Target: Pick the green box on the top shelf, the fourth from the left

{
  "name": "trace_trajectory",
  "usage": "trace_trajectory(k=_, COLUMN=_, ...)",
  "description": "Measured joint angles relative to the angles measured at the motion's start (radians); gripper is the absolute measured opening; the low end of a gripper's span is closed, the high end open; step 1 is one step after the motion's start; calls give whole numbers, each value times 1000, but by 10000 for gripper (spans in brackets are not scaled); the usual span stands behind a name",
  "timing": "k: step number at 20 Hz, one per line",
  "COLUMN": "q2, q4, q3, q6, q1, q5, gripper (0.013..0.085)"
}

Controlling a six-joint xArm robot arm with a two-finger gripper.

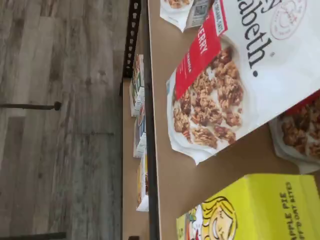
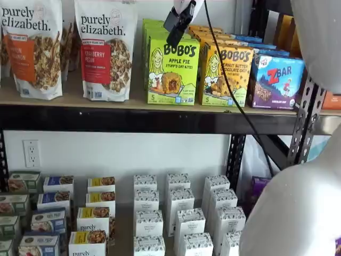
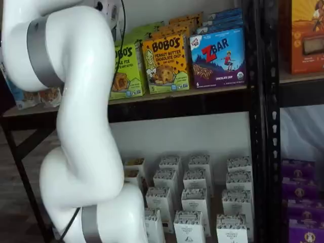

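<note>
I see the green box (image 2: 172,71) on the top shelf (image 2: 133,118), between the granola pouch (image 2: 105,49) and the yellow-orange box (image 2: 226,74). I judge it light, stiff cardboard; I would pinch its side faces. The gripper (image 2: 178,22) hangs above it, opening unclear, holding nothing. The wrist view shows the box top.

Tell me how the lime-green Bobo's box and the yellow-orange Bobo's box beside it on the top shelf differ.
The green box is lime green and reads Apple Pie Stuff'd Oat Bites; the yellow-orange box reads Peanut Butter Chocolate Chip. The green box pictures a filled bite, the yellow-orange box a chip-studded one. The green box stands nearer the granola bags, the yellow-orange box nearer the ZBar box. Both stand upright on the top shelf, front-facing, with the Bobo's cartoon girl.
</note>
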Motion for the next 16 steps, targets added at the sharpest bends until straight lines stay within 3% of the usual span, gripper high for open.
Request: trace_trajectory(k=16, q2=81, q4=-54, q3=-61, q6=-11, q1=1, q5=-5, gripper=850)
